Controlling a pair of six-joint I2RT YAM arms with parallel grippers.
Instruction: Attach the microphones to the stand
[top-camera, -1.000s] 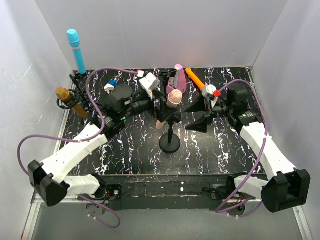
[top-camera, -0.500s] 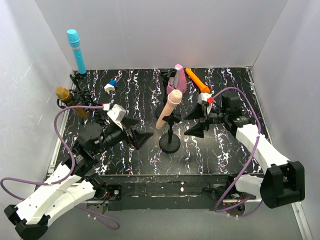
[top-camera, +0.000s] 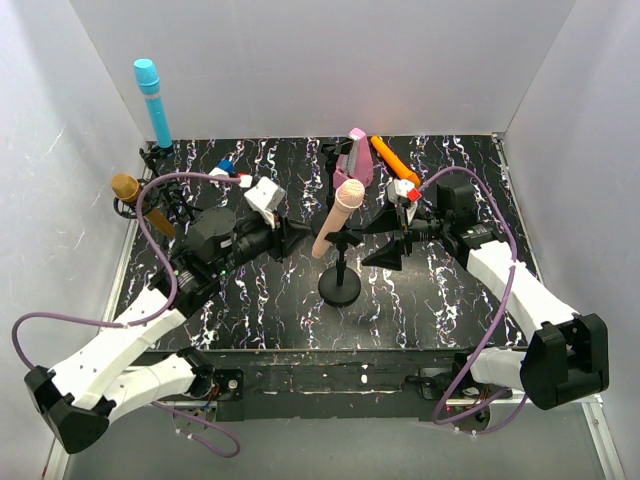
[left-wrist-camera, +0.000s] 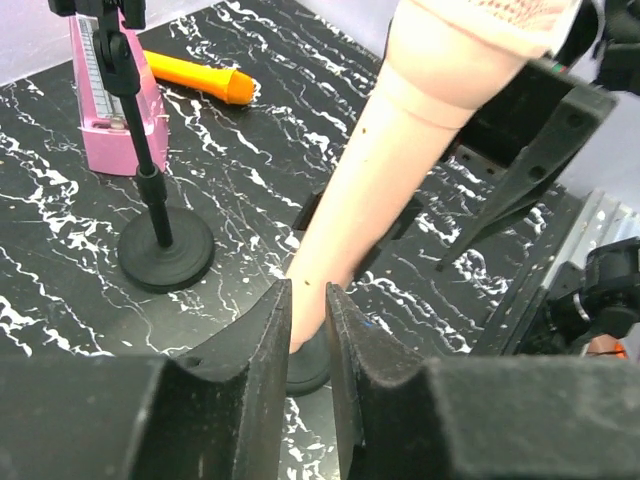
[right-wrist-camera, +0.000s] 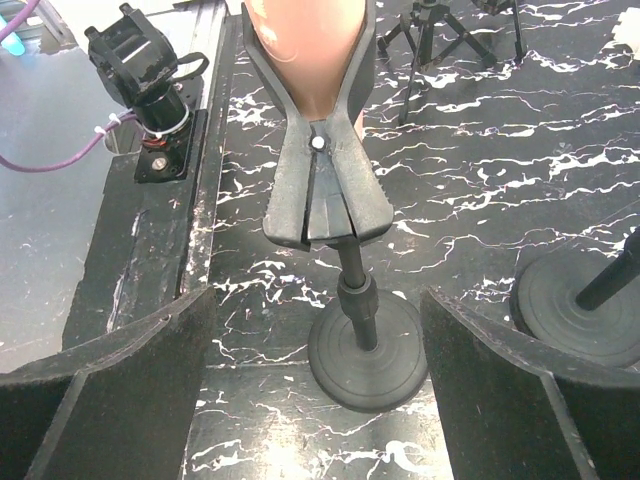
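Smooth, matt plastic pale pink-beige microphone (left-wrist-camera: 370, 180)

Each arm is built from white shell links joined by black motor housings; this applies to the left arm (top-camera: 120, 340) and the right arm (top-camera: 525, 290). A purple cable (top-camera: 190, 176) is routed in a free loop behind each pincer. A white camera block (top-camera: 262, 195) with a red tab is mounted directly above each pincer. The left pincer (top-camera: 293, 238) and right pincer (top-camera: 383, 242) are fitted with matte black, wedge-shaped fingers (right-wrist-camera: 110, 390).
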